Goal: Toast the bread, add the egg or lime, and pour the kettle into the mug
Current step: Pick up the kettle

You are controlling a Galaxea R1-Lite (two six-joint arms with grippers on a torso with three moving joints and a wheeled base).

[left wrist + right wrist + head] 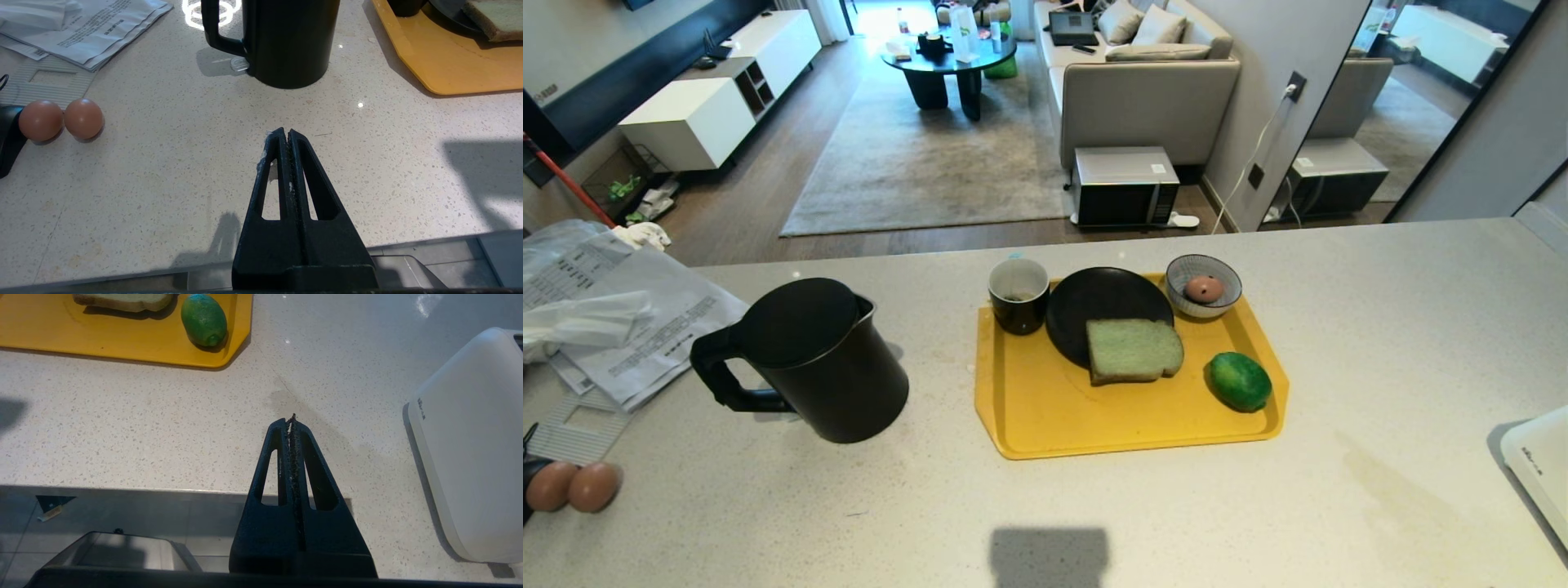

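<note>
Yellow tray [1045,425]: bread [1134,349], lime [1240,380], mug [1018,294] staged on it; kettle [809,359] left. Left gripper [285,132], right gripper [291,420]: fingers together, empty, parked nearside.

Kettle [813,359] stands left of the tray [1029,408] holding mug [1018,294], bread [1133,349], lime [1239,381]

Bright daylight, sharp focus; glare spots on the counter [163,163], soft shadows.

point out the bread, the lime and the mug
bread [1134,349], head view, middle of the slice's top face
lime [1240,381], head view, middle of its skin
mug [1018,312], head view, black outer wall
</note>
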